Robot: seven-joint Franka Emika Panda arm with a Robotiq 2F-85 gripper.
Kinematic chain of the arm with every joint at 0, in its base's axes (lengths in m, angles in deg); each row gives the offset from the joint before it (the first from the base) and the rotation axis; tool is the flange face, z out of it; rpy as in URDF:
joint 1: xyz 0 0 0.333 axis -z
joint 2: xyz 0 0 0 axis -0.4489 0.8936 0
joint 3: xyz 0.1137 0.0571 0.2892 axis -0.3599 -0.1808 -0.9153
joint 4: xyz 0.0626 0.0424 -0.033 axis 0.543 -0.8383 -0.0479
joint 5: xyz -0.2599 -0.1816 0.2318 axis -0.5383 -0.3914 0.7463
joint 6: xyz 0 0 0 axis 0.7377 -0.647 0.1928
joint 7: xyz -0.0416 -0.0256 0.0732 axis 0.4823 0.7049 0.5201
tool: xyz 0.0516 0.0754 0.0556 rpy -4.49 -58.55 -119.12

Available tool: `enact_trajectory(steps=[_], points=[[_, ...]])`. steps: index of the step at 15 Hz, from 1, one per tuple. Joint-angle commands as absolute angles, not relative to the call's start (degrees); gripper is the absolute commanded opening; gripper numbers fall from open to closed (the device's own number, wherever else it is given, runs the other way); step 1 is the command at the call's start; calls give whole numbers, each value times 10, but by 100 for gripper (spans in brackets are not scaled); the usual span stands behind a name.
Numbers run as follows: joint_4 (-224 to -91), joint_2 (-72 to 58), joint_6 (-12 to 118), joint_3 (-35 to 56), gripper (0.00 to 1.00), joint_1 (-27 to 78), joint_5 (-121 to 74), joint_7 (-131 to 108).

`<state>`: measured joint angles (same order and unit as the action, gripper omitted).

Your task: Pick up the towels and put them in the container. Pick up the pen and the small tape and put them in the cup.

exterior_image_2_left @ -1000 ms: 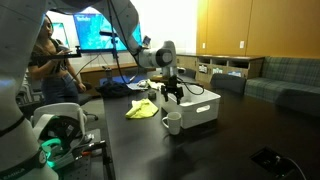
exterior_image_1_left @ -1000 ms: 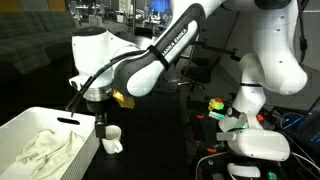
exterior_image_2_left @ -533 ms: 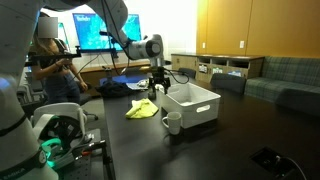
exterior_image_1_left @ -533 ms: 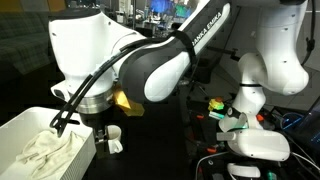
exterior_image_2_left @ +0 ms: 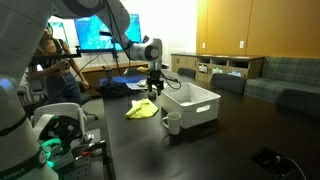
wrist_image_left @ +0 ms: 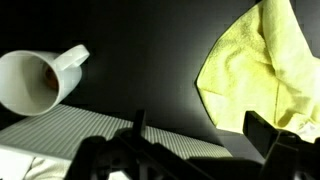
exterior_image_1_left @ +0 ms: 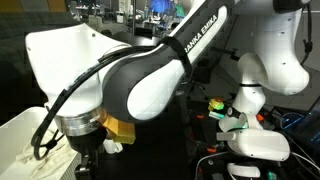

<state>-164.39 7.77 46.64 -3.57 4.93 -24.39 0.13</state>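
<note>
Swinging clear of the large white rectangular plastic bin (exterior_image_2_left: 192, 103), the arm has carried the tool (exterior_image_2_left: 154, 92) sideways, and now it hangs beside the pale yellow-green cloth towel (exterior_image_2_left: 143, 109).

Closest in, the wrist view shows the tool (wrist_image_left: 200, 130) with its fingers spread wide and nothing between them. Just past the fingertips lies the pale yellow-green cloth towel (wrist_image_left: 255, 65), crumpled on the dark desk (wrist_image_left: 150, 60). It sits off to one side, not between the fingers.

So the step in hand, we judge, is picking up this second towel. To do it well we would want to:
- bring the tool over a raised fold, so both fingers straddle cloth;
- come straight down until the tips nearly meet the desk;
- pinch a thick bunch, since a thin edge could slip free.

Next along is the small white round-rimmed cup (wrist_image_left: 30, 82), handle pointing toward the towel and well clear of it. Beside it runs the bin's ribbed wall. A dragging corner of cloth could tip that cup on the way over, so we would lift high first.

Farther off, an exterior view shows the off-white cloth towel (exterior_image_1_left: 48, 156) already lying inside the bin (exterior_image_1_left: 15, 132). We cannot make out the pen or the small tape in any view.
</note>
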Motion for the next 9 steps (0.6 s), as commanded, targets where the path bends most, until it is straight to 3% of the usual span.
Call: enact_trajectory(steps=[1, 9], points=[[-1630, 112, 513, -44, 100, 53, -174, 49], [-1632, 172, 635, -28, 100, -4, -118, 168]])
